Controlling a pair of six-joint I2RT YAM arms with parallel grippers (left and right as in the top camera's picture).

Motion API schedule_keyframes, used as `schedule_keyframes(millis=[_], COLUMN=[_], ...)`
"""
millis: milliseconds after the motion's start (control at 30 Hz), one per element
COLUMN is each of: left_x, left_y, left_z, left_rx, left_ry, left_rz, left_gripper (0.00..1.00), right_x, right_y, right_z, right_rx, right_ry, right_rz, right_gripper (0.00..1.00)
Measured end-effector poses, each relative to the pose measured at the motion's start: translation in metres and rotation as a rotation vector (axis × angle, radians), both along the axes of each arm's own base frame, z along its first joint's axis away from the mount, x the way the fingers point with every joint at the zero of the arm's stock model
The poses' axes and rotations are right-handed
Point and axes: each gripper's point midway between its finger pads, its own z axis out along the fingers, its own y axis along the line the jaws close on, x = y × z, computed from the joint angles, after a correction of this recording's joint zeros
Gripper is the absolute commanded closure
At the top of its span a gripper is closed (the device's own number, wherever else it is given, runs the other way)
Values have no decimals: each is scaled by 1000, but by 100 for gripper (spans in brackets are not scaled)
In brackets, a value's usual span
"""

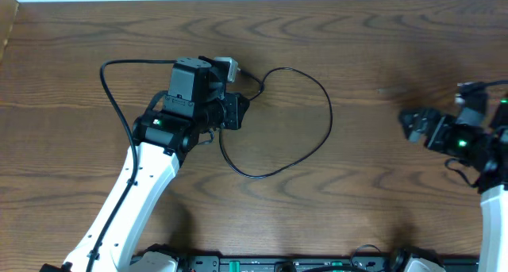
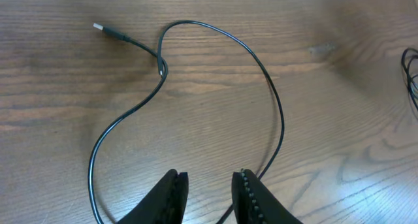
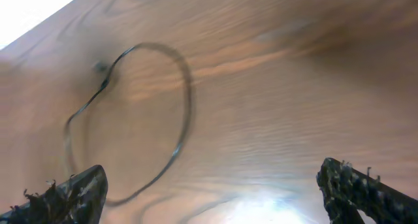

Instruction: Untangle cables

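- The black cable (image 1: 329,117) lay on the wooden table (image 1: 381,50) as one wide, loose loop, just to the right of the left gripper (image 1: 238,109) and well apart from the right gripper (image 1: 411,126).
- In the left wrist view the cable (image 2: 281,119) swept round in a large arc. It crossed over itself at one spot (image 2: 161,68) near the top.
- From that crossing a short tail ran out to a small metal plug (image 2: 99,27), which rested flat on the wood.
- The other strand ran down from the crossing and left the picture at the bottom left, beside the fingers.
- The left gripper (image 2: 209,181) hung well above the table, and its jaws stood a little apart. Bare wood showed in the gap, and nothing was held between them.
- The right side of the loop passed by the ridged finger (image 2: 248,191) in the picture. Whether it touched that finger could not be told.
- The right gripper (image 3: 210,172) sat off near the right edge of the table with its jaws spread wide and nothing in them.
- From the right wrist the cable (image 3: 188,113) appeared only as a blurred ring on the wood, far ahead of the fingers.
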Motion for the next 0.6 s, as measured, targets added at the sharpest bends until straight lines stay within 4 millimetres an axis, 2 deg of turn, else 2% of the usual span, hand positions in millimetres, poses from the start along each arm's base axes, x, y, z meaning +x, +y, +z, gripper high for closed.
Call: schedule_keyframes(millis=[233, 333, 500, 600], left_x=[1, 0, 1, 4], left_y=[8, 10, 20, 29], left_z=[-4, -6, -12, -14], left_rx=[42, 55, 106, 148], left_ry=[-1, 7, 16, 7], left_rz=[26, 33, 70, 106], left_gripper=[68, 67, 66, 63], right_x=[6, 7, 12, 15], right_y=[69, 98, 141, 160], right_z=[3, -1, -28, -55], right_rx=[5, -5, -46, -81], right_ry=[-69, -68, -5, 71], right_rz=[262, 353, 445, 454], right_gripper=[1, 1, 1, 1])
